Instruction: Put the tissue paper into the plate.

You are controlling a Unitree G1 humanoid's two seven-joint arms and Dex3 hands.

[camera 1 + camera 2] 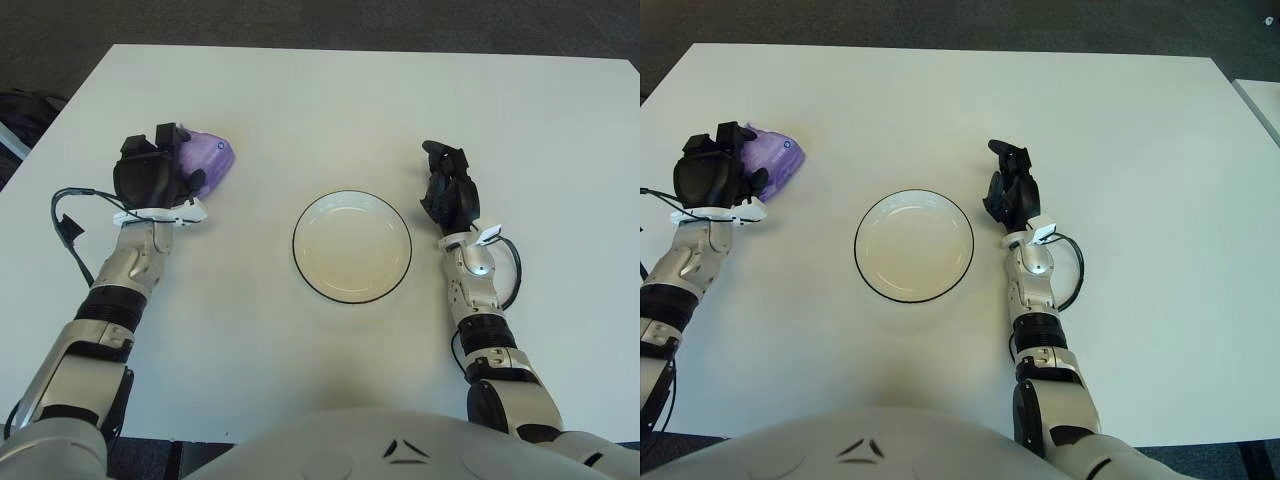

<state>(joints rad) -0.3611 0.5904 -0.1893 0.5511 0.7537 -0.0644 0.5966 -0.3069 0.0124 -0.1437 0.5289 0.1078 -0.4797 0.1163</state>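
The left hand curls its fingers around the purple tissue paper, which bulges out on the side of the hand toward the plate. The right hand shows just right of the plate, fingers loosely relaxed and holding nothing.

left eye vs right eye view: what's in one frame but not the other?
Only the left eye view: a dark object off the table's left edge, plus more of the left forearm and its cable.
Only the right eye view: the table's right edge and the corner of a second white surface beyond it.
Both: the white table, the empty plate at centre, the left hand against the purple tissue paper, and the right hand just right of the plate.
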